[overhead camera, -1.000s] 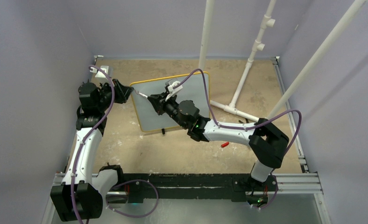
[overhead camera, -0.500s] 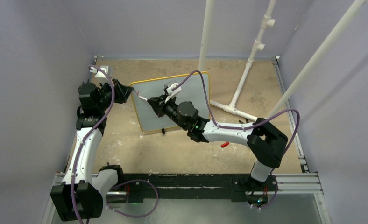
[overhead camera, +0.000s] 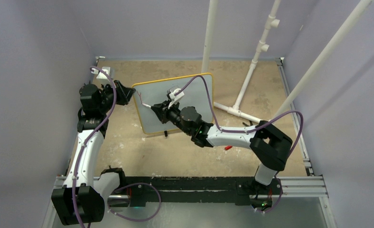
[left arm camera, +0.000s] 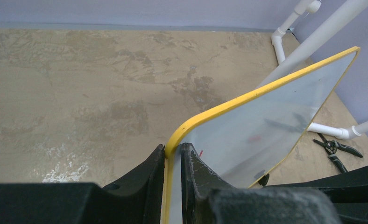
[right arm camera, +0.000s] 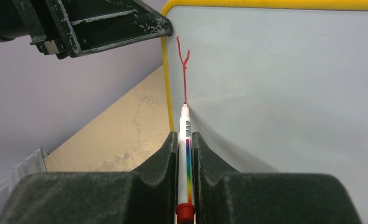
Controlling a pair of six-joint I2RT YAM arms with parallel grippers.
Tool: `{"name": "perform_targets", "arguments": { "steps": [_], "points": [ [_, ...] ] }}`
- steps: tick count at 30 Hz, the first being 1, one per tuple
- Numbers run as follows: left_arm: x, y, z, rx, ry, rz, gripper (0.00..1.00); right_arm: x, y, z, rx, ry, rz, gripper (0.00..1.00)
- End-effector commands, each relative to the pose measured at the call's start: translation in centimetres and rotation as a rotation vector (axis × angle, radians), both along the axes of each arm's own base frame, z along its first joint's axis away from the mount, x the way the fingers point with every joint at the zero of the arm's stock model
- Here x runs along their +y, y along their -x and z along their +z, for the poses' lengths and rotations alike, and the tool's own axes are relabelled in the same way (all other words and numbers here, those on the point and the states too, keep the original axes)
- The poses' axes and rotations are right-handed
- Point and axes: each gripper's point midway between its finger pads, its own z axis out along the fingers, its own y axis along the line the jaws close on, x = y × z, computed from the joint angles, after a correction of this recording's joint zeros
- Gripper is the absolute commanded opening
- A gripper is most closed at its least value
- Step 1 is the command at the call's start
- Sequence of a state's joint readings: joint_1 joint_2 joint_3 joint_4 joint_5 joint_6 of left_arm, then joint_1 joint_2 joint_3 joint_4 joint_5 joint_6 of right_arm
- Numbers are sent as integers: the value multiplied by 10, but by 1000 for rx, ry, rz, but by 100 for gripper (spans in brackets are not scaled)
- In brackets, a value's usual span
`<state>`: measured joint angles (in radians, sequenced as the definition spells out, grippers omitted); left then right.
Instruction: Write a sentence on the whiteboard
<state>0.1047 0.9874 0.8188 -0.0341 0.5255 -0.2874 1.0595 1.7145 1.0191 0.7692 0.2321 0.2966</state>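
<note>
Rectangular white whiteboard with yellow frame point(overhead camera: 194, 95) stands tilted toward the table's point(overhead camera: 152, 156) far-left corner, apparently propped on its feet. Left gripper point(left arm camera: 173, 151) pinches its frame edge. Right gripper point(right arm camera: 185, 140) clamps a rainbow-striped marker point(right arm camera: 187, 156), its tip touching the board at the end of a red stroke point(right arm camera: 184, 79). Recommended: light, even tip pressure and a firm board clamp.

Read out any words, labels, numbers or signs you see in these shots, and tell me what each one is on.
"Y": a single red stroke that looks like this letter with a long tail, on the whiteboard beside its yellow edge; no whole word there.
Small grey print on the marker barrel: too small to read.
Nothing else legible in any view.
</note>
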Motion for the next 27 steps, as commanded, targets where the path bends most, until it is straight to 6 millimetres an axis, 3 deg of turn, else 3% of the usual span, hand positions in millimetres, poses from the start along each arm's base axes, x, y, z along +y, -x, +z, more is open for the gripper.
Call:
{"name": "perform_targets", "arguments": {
  "steps": [1, 6, 27],
  "points": [
    [-1, -2, 10, -49, 3, -19, 11, -6, 12, 40, -57, -77, 33, 0],
    [-1, -2, 9, -49, 2, -18, 11, -13, 12, 61, -82, -122, 14, 0],
    [-2, -2, 9, -48, 2, -22, 10, -16, -13, 49, -65, -82, -76, 0]
  ]
}}
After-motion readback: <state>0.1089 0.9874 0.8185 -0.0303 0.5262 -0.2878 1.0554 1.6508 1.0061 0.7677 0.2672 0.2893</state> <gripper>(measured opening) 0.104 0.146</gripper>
